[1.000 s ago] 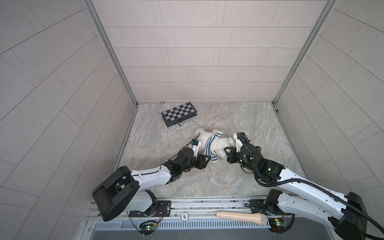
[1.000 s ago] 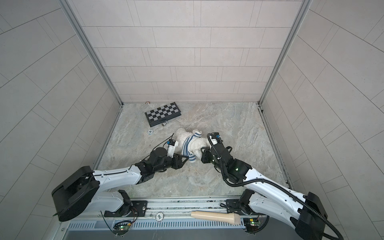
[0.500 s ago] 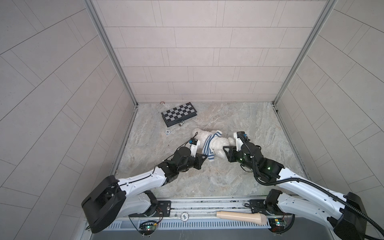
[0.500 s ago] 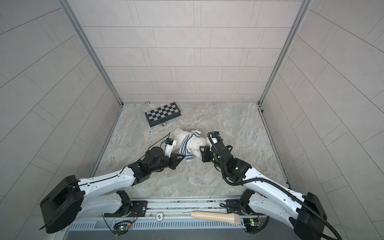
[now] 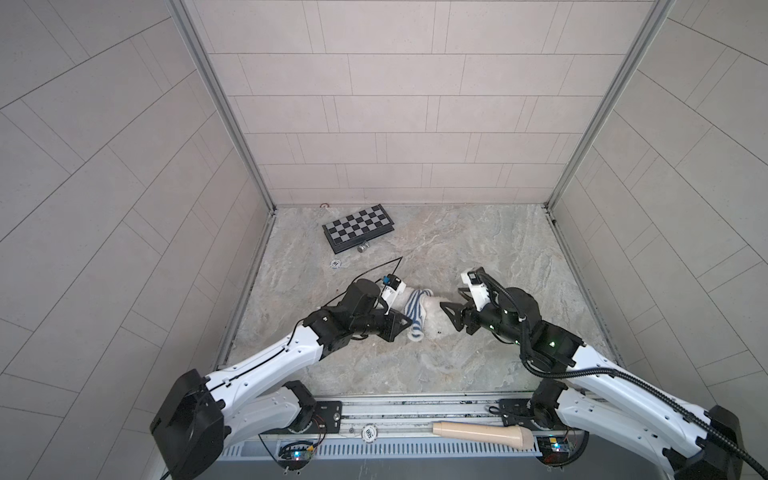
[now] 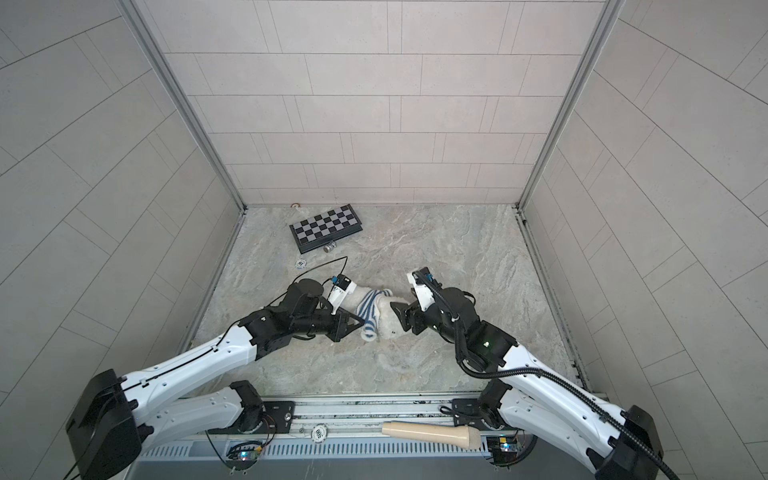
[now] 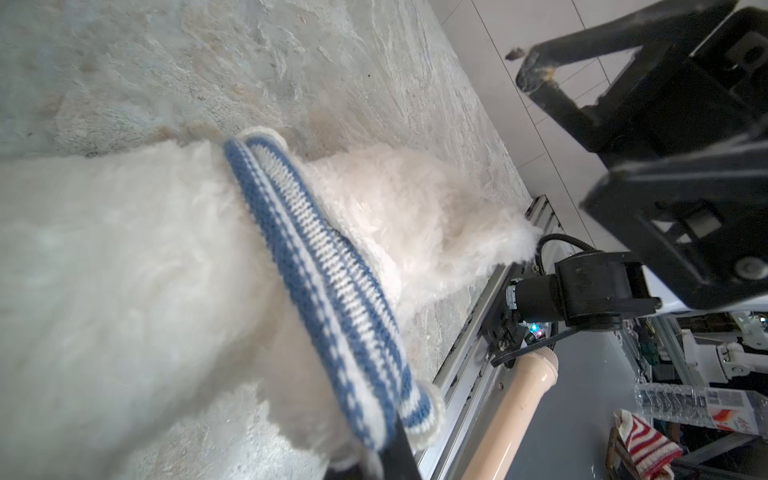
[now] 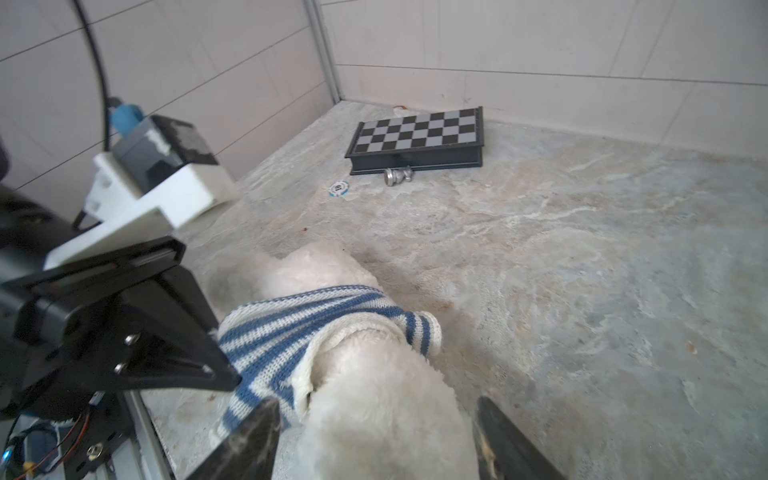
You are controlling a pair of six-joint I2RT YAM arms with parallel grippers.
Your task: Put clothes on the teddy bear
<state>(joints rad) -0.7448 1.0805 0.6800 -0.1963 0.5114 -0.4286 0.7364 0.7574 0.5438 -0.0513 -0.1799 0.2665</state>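
Both tools have just swapped roles: the left tool [image 5: 404, 323], half open a second ago, is now pinched shut on the near end of the bunched striped shirt [image 5: 416, 311]. The right tool [image 5: 451, 300], clamped a second ago, now stands wide with a finger on either side of the teddy bear [image 8: 365, 419] and grips nothing. That reads as a handover of the hold (the left anchors the cloth, the right is free to take a new grip). Dressing looks under way but not finished, since the shirt sits as a narrow band round the bear's middle rather than drawn over the body. On the marbled surface [image 5: 478, 249] the bear lies between the two tools, toward the front centre. Its long axis runs across both top views from one tool to the other, and the shirt band crosses it. Which end is the head I cannot tell. Well apart, near the back left corner, lies a chessboard [image 5: 359, 227], with a silver chess piece [image 5: 363, 248] just beside its front edge and a poker chip [image 5: 335, 263] nearby.
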